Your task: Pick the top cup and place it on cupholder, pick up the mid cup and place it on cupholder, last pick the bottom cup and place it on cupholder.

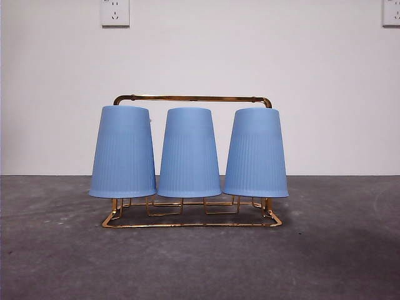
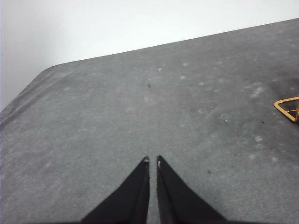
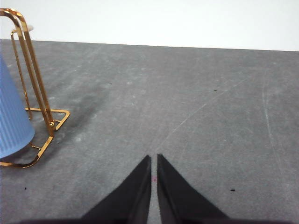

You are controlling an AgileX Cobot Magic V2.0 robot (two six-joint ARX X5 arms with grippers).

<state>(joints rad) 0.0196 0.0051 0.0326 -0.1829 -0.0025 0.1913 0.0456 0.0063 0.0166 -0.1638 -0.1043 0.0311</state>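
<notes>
Three blue ribbed cups hang upside down on the gold wire cupholder point(image 1: 192, 98) in the front view: one on the left point(image 1: 123, 152), one in the middle point(image 1: 189, 153), one on the right point(image 1: 255, 153). Neither arm shows in the front view. My left gripper point(image 2: 153, 161) is shut over bare table, with only a corner of the cupholder point(image 2: 288, 107) at the picture's edge. My right gripper point(image 3: 153, 157) is shut too, holding nothing, and stands apart from the cupholder's end point(image 3: 35, 79) and one blue cup point(image 3: 11, 116).
A grey table point(image 1: 337, 250) runs back to a white wall with two sockets, both of them point(image 1: 115, 12) up high. The table's rounded corner point(image 2: 42, 74) shows in the left wrist view.
</notes>
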